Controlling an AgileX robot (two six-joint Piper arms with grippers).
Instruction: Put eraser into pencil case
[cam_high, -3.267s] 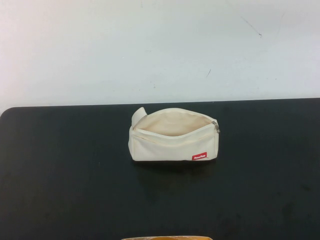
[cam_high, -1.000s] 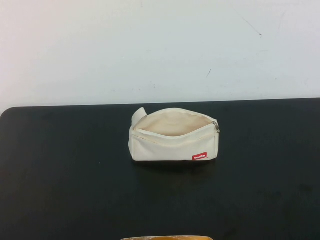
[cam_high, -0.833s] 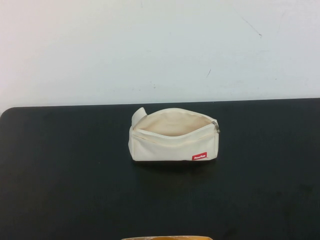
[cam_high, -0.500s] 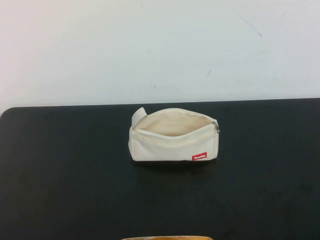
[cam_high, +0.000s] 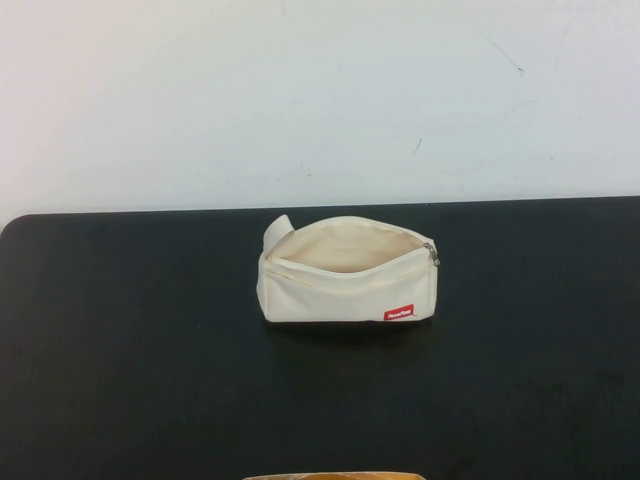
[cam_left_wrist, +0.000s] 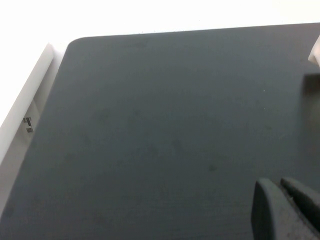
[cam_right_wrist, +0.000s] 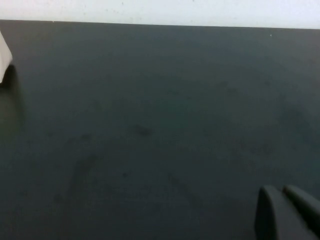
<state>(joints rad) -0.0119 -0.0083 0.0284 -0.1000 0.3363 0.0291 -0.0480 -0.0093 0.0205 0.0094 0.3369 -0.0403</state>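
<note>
The cream-white pencil case lies in the middle of the black table, its zip open and its mouth gaping upward, red label at its front right. A corner of it shows in the left wrist view and in the right wrist view. The eraser is not in view in any frame. My left gripper hovers over bare table left of the case, fingers together and empty. My right gripper hovers over bare table right of the case, fingers together and empty. Neither gripper shows in the high view.
A white surface lies beyond the table's far edge. A tan edge shows at the bottom of the high view. The table's rounded far left corner shows in the left wrist view.
</note>
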